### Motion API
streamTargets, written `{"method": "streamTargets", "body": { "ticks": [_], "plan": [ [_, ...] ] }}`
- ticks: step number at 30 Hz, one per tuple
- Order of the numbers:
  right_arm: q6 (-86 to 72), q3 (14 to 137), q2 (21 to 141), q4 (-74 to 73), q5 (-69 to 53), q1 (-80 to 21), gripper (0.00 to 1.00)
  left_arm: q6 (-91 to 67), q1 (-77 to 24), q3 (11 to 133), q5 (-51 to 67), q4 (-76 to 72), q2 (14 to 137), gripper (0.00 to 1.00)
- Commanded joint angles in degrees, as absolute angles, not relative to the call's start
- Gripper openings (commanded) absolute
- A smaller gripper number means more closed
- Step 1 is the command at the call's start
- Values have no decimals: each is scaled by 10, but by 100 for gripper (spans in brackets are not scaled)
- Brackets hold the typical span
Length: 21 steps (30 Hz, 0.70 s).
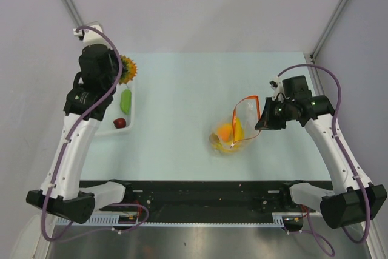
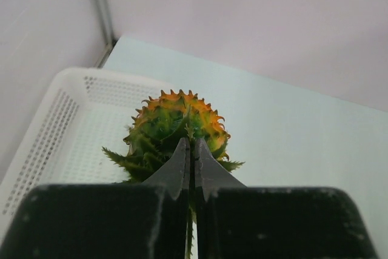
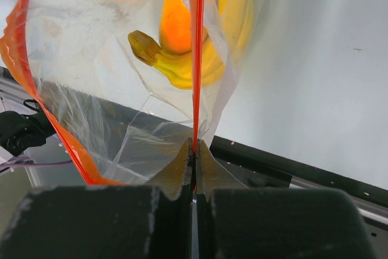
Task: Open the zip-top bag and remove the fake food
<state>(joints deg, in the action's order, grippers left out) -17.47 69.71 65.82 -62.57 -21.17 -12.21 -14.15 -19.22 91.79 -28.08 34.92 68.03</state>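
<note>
Over the white perforated plastic basket (image 2: 60, 125) at the left edge of the pale bench (image 1: 182, 89), the left hand (image 2: 191, 147) is clamped tight on the green leaves of an orange, spiky toy pineapple (image 2: 179, 125). The pineapple does not touch the basket. A smooth green piece (image 1: 125, 101) and a small red fruit (image 1: 119, 123) lie apart in the basket, nearer the arm bases.

Right of the bench's centre sits the small clear, crinkly zip-top bag (image 1: 239, 127). Its loaded bottom rests on the bench and its mouth is raised and gaping. The right hand (image 3: 193, 147) is pinched closed on the orange-red zip strip (image 3: 195, 59) at the mouth's right side. Inside the bag, yellow plastic bananas (image 3: 182, 68) lie against a round orange piece (image 3: 174, 28).
</note>
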Motion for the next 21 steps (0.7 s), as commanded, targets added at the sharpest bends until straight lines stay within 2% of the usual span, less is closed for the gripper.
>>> {"method": "streamTargets", "body": {
  "ticks": [1,5,9,16,21],
  "plan": [
    [-173,729,666,-632,-221,-126,0,-183,-84,850,-233,273,667,0],
    [-176,736,676,-635,-221,-123,0,-195,-2,761,-211,167,664,0],
    [-184,755,690,-647,-225,-122,0,-277,90,662,-144,73,673,0],
    [-193,772,711,-656,-214,-123,0,-289,110,614,-142,-74,736,0],
    [-203,773,725,-650,-206,-122,0,-326,128,607,-116,-126,790,0]
  ]
}}
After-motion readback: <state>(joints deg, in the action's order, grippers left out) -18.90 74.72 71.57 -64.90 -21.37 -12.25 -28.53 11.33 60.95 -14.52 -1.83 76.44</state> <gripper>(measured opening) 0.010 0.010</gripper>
